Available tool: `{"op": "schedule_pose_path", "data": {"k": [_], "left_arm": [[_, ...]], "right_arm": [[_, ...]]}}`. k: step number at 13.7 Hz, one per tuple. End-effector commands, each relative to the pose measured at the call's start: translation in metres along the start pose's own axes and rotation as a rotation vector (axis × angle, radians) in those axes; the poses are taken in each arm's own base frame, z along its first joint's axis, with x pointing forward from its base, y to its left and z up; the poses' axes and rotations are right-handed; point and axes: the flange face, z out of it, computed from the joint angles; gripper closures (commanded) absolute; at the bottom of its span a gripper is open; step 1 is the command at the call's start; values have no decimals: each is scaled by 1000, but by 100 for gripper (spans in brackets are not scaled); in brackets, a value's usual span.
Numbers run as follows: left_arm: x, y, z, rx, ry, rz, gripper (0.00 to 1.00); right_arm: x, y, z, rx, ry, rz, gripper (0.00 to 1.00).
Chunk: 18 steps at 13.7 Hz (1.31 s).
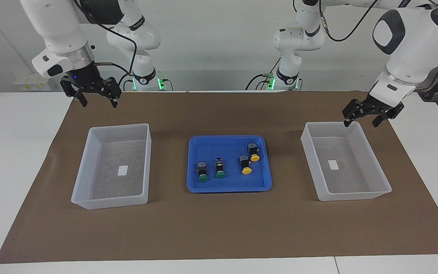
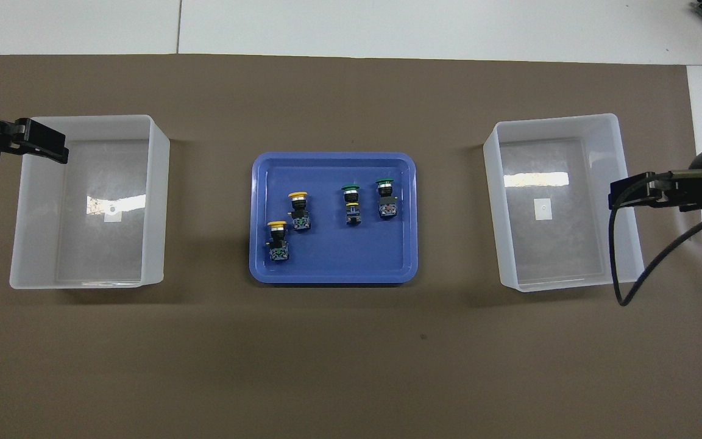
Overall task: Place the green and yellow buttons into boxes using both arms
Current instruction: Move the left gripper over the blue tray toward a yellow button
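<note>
Two green buttons and two yellow buttons lie in a shallow blue tray at mid-table. In the overhead view the green ones and yellow ones show too. One translucent box stands toward the right arm's end, the other toward the left arm's end; both hold only a white label. My right gripper is open, raised by its box's outer wall. My left gripper is open above its box's rim.
A brown mat covers most of the white table. The blue tray sits between the two boxes. A dark cable loops down from the right arm beside its box.
</note>
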Motion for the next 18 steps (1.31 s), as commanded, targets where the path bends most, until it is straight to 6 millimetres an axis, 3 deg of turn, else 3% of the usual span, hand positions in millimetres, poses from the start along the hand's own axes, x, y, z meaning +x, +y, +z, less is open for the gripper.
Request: {"op": "schedule_pose_path", "data": {"k": [1, 5, 9, 11, 15, 18], "left_arm": [[-6, -1, -1, 10, -6, 9, 0], [-5, 2, -1, 10, -4, 7, 0], [-10, 11, 20, 0, -5, 20, 0], [-9, 40, 43, -2, -13, 47, 0], [-5, 95, 85, -8, 10, -64, 0], [-16, 146, 119, -24, 64, -135, 0]], "right_arm": [[0, 0, 0, 16, -6, 14, 0], [0, 1, 0, 19, -8, 11, 0], [0, 0, 0, 22, -8, 9, 0], [0, -1, 0, 23, -8, 9, 0], [0, -1, 0, 23, -8, 9, 0], [0, -1, 0, 23, -8, 9, 0]]}}
